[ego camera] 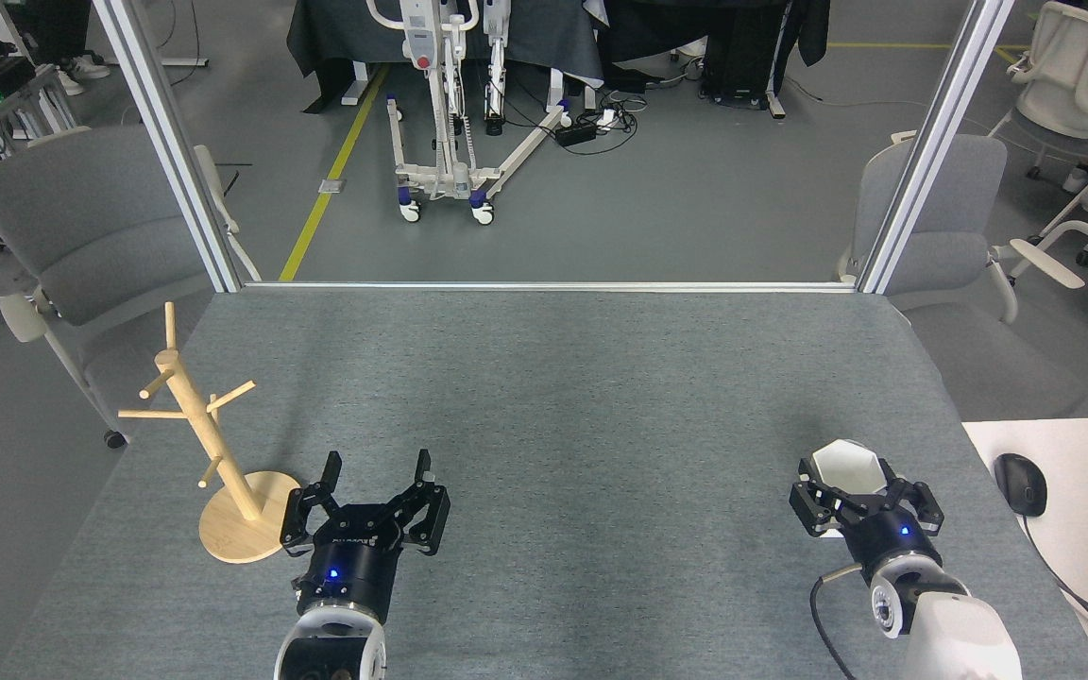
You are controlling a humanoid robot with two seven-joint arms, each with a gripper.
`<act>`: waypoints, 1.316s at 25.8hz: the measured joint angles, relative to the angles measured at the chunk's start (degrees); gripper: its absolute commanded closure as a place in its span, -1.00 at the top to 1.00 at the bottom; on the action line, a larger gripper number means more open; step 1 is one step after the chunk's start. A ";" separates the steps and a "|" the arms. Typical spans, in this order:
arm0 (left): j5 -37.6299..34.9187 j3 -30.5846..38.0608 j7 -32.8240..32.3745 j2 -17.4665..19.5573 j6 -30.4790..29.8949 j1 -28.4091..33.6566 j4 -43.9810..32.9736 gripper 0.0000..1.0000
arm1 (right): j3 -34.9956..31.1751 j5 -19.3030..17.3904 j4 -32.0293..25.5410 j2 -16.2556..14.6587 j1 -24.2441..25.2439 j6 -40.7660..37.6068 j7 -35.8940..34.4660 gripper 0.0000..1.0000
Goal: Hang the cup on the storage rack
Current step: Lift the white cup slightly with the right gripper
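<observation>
Upright white cup (848,466); wooden rack (213,453) far-left

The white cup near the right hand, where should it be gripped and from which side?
Grip the cup by two opposite flat facets of its upper wall, coming in from the near side, where the right hand already straddles it. It stands upright with its hexagonal mouth open upward, so the flat sides suit the fingers. The handle tab is not visible, so it probably should be left free for a peg of the storage rack.

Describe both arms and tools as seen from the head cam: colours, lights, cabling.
Both match: black two-finger tools on black cylindrical wrist housings, each with a small blue LED, then glossy white arm shells nearer the camera. The left tool has faint pale lettering on its black body, too small to read. A black cable loops out beside the wrist behind the right tool.
</observation>
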 measured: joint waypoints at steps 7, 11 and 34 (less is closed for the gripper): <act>0.00 0.00 -0.04 0.02 -0.08 0.00 0.00 0.99 | 0.22 0.48 0.28 0.23 -0.22 0.06 -0.01 1.00; 0.00 0.00 -0.05 -0.01 -0.09 0.00 0.00 0.99 | 0.22 0.58 0.29 0.45 -0.23 0.06 -0.01 1.00; 0.00 -0.24 0.55 -0.19 0.07 0.07 -0.08 0.99 | 0.09 1.35 1.52 1.23 -1.19 1.18 -0.02 0.95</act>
